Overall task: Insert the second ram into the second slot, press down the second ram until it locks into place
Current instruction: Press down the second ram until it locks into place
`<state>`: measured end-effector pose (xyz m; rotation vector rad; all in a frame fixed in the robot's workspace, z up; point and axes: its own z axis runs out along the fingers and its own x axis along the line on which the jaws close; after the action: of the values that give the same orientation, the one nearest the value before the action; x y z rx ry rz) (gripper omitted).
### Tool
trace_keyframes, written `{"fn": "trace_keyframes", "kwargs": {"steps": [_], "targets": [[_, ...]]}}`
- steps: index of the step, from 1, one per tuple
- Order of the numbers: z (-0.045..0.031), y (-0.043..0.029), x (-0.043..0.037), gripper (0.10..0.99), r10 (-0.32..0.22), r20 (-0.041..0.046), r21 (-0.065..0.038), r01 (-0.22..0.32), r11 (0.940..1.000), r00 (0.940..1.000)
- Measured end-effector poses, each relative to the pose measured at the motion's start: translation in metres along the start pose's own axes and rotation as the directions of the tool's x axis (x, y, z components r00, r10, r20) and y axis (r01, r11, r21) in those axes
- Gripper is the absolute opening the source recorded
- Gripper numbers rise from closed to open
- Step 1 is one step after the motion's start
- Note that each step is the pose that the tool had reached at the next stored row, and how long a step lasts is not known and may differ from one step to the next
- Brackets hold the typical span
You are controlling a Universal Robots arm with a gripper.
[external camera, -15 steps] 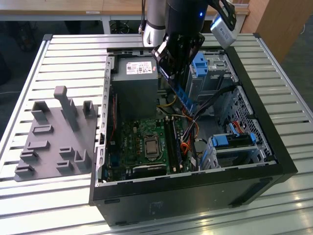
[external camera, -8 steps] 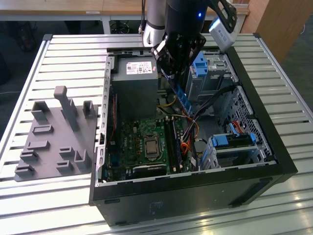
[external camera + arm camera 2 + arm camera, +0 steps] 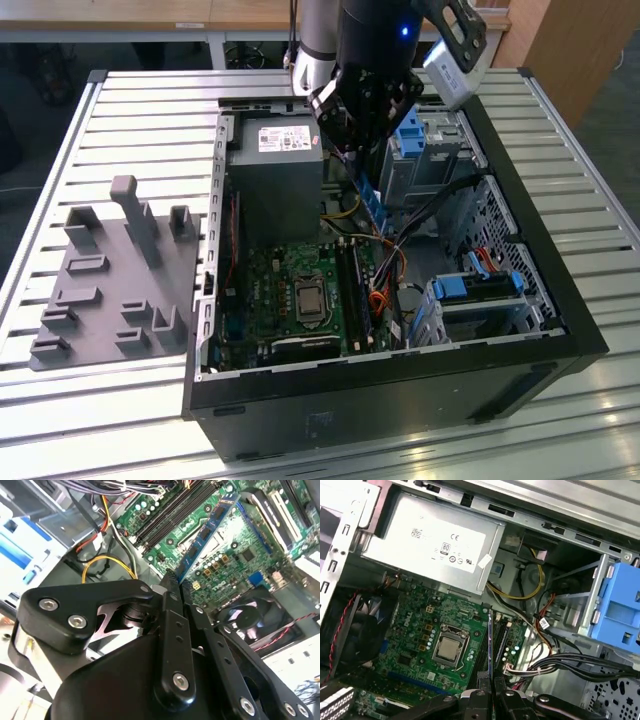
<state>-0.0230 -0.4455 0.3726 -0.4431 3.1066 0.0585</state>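
**Second ram held above the memory slots**

We are working over the slatted worktop (image 3: 120, 110). The open computer case (image 3: 400, 400) is lying on its side, so the motherboard (image 3: 275, 290) is facing up at us. A grey fixture tray (image 3: 110, 290) is sitting beside the case, on the exterior view's left. Our pincer (image 3: 357, 160) is clamping one end of the second ram (image 3: 372, 205). The stick is hanging clear above the far end of the memory slots (image 3: 350, 285), not yet seated. In the first wrist view we are seeing it edge-on, running along the slots. We judge we are carrying it this way so its contact edge is facing the slot.
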Motion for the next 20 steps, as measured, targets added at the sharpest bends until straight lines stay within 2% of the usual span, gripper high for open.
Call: {"fn": "trace_keyframes", "kwargs": {"steps": [3,6,8,9,12,20], "targets": [[0.0002,0.0,0.0,0.137,0.053,0.0017,0.001,-0.053,0.9986,0.9986],[0.0005,0.0,0.0,0.137,0.104,0.0034,0.003,-0.104,0.9946,0.9946],[0.0009,0.0,0.0,0.137,0.157,0.0052,0.003,-0.157,0.9876,0.9876],[0.0014,0.0,0.0,0.137,0.192,0.0066,0.004,-0.192,0.9813,0.9813],[0.003,-0.0001,0.0,0.137,0.232,0.008,0.004,-0.232,0.9727,0.9727],[0.0059,-0.0002,0.0001,0.137,0.236,0.0081,0.004,-0.236,0.9718,0.9718]]}}
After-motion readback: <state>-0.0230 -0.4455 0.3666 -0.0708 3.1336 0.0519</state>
